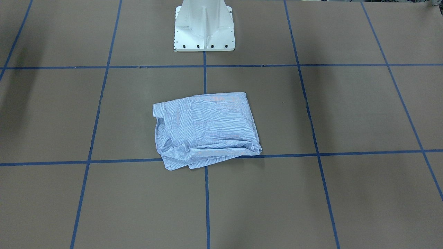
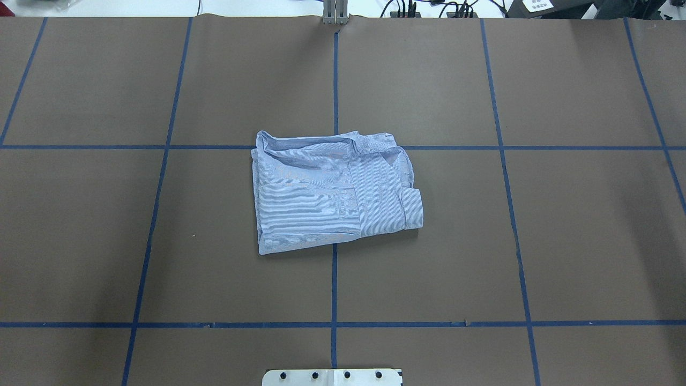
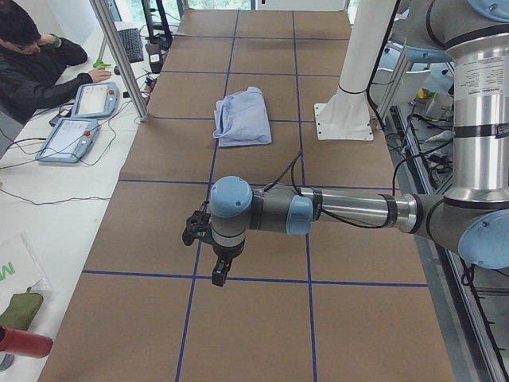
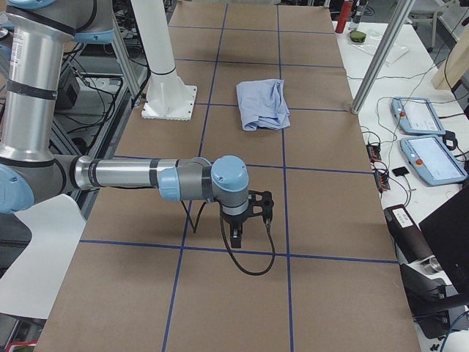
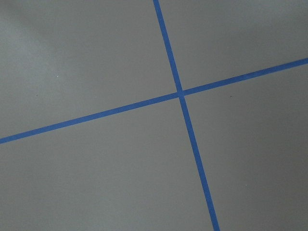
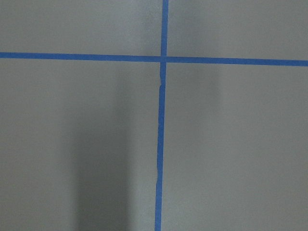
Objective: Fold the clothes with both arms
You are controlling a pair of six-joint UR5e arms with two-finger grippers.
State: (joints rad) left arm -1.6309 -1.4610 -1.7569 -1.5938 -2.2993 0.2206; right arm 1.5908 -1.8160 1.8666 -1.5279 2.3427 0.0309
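Holding the left gripper (image 3: 218, 275) above a blue tape crossing (image 5: 181, 93) at the left end of the table (image 3: 262, 334), its jaws being impossible to tell as spread or pressed together. Holding the right gripper (image 4: 236, 237) likewise at the opposite end, its jaws being equally unreadable. Farther in, keeping the shirt (image 2: 332, 193) lying folded mid-table, near the white pedestal (image 1: 204, 31), well apart from both grippers.

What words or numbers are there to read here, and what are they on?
"W": a green letter, cut off by the picture's edge, on the white bag.
White label on a black box: too small to read.
Print on the left arm: too blurred.
Shirt: no words show.
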